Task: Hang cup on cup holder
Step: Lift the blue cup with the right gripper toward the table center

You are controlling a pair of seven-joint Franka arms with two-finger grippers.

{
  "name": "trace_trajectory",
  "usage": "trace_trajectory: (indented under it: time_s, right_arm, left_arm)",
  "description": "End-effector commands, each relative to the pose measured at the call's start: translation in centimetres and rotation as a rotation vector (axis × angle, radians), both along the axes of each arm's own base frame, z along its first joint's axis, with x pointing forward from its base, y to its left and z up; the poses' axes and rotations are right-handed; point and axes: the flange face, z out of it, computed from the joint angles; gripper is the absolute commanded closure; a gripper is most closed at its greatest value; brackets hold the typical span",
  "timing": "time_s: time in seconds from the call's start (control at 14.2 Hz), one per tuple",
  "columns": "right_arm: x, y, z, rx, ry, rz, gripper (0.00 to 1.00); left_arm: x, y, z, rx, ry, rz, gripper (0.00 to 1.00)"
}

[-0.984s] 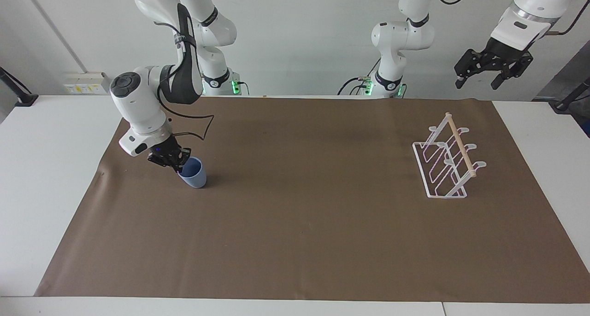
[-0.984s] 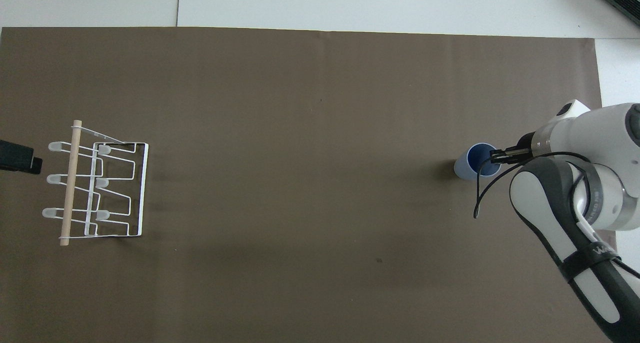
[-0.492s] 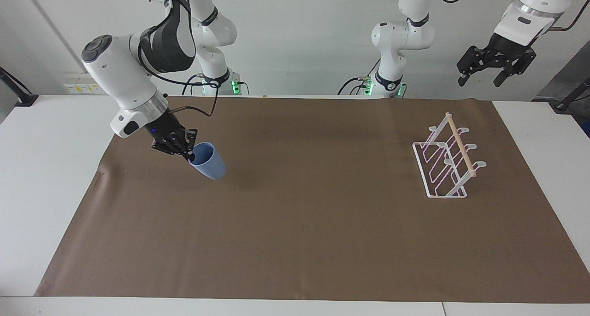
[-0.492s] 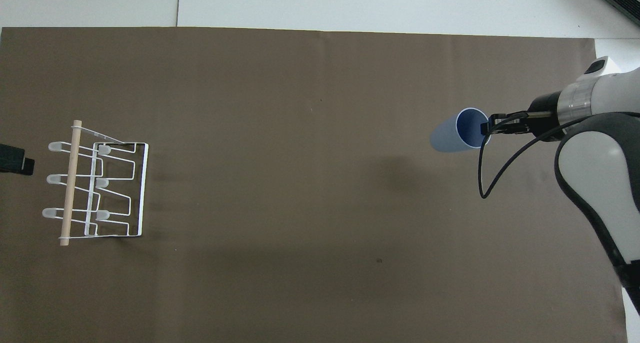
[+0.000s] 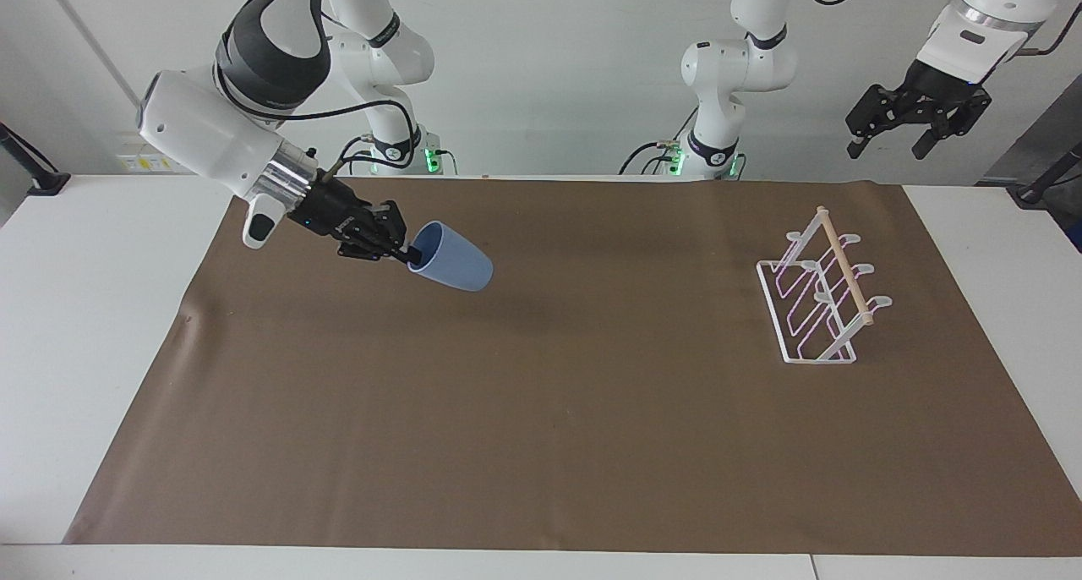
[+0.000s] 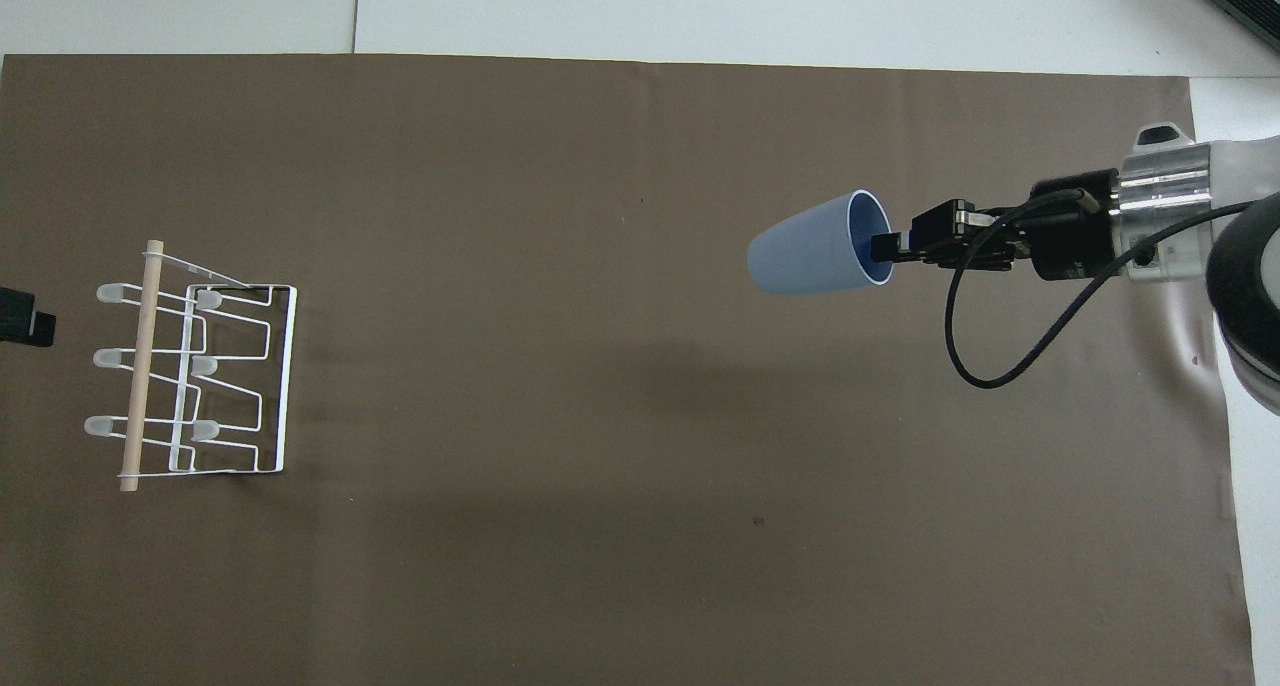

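Right now I have the small light-blue plastic tumbler cup [image 5: 450,267] up in the air, carried on its side over the brown table mat [image 5: 541,445] toward the left arm's end of the table. My right gripper [image 5: 412,256] is pinched on the cup's rim, one finger inside the mouth, with the cup's base pointing along the table toward the small white wire cup holder [image 5: 818,297] with its light wooden rod on top. That rack stands on the mat at the left arm's end, well apart from the cup.

I judge this to be the carry step: the cup is picked up, not yet hung. The next move calls for a long traverse across the mat, then turning the mouth down over one of the rounded peg tips.

My left gripper [image 5: 918,122] waits high above the rack's end with its fingers apart, holding nothing.

From the facing view I can read the cup's height off the mat and the waiting arm. From the overhead view I get the open mouth of the cup [image 6: 818,257] and the right gripper [image 6: 884,249] entering it, plus the peg layout on the cup holder [image 6: 190,376]; the left gripper shows there only as a dark sliver at the frame edge, I think.
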Motion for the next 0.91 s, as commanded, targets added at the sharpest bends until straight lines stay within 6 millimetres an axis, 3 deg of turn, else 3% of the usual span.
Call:
trace_trajectory:
  time_s: [0.0, 0.14, 0.35, 0.63, 0.84]
  right_arm:
    - [-1.0, 2.1, 1.0, 0.231, 0.035, 0.014, 1.00]
    - [-2.0, 3.1, 1.2, 0.376, 0.061, -0.022, 1.00]
    - [-3.6, 7.8, 0.9, 0.520, 0.110, -0.018, 1.00]
    - [-4.5, 12.2, 0.1, 0.605, 0.151, -0.043, 1.00]
    - [-5.4, 15.1, -0.7, 0.640, 0.173, -0.072, 1.00]
  left_arm:
    - [-0.4, -1.0, -0.4, -0.027, -0.034, -0.019, 0.00]
    - [-0.5, -1.7, -0.6, -0.042, -0.033, -0.103, 0.00]
    - [-0.6, -2.7, -0.5, -0.113, -0.047, -0.278, 0.00]
    - [-0.7, -4.2, -0.1, -0.198, -0.082, -0.511, 0.00]
    - [-0.9, -6.9, 0.4, -0.192, -0.118, -0.707, 0.00]
